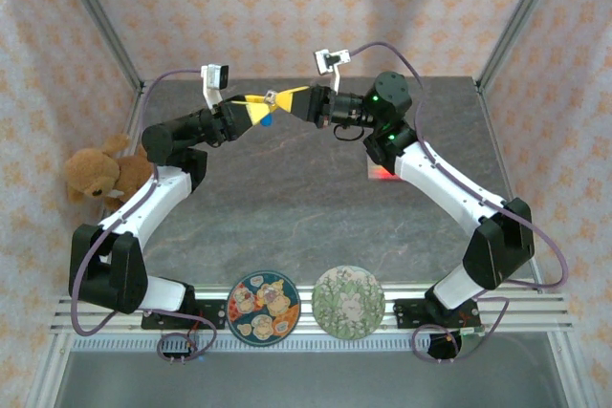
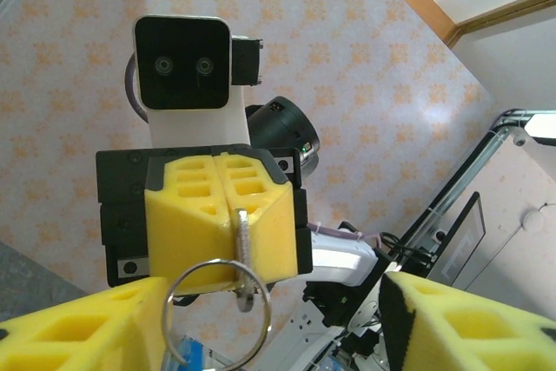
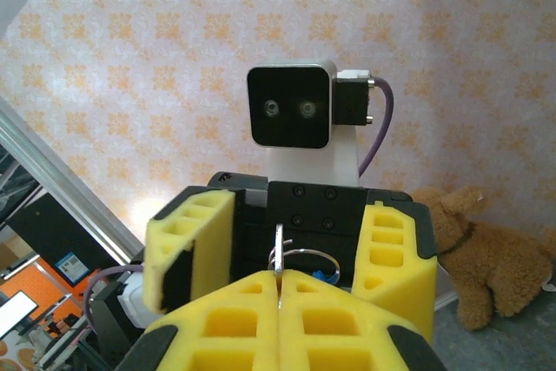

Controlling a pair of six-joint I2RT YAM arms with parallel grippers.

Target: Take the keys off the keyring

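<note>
The left arm (image 1: 153,193) and right arm (image 1: 449,188) have white shells, black joints and a purple-grey cable (image 3: 385,123) each. The left gripper (image 3: 291,254) and right gripper (image 2: 228,215) each carry 2 yellow foam fingers (image 2: 187,215) with rectangular pockets on a black screwed block (image 3: 313,206), under a white camera (image 2: 184,62) with a black 2-lens face.

A robotics lab test cell, this: flowered wallpaper panels (image 1: 287,7) box in a grey table (image 1: 287,207), metal frame posts (image 1: 96,7) stand at the corners, two robot arms (image 1: 449,188) sit bolted to an aluminium rail (image 1: 316,327) (teddy bear (image 1: 96,171) and painted plates (image 1: 264,306) alongside).
</note>
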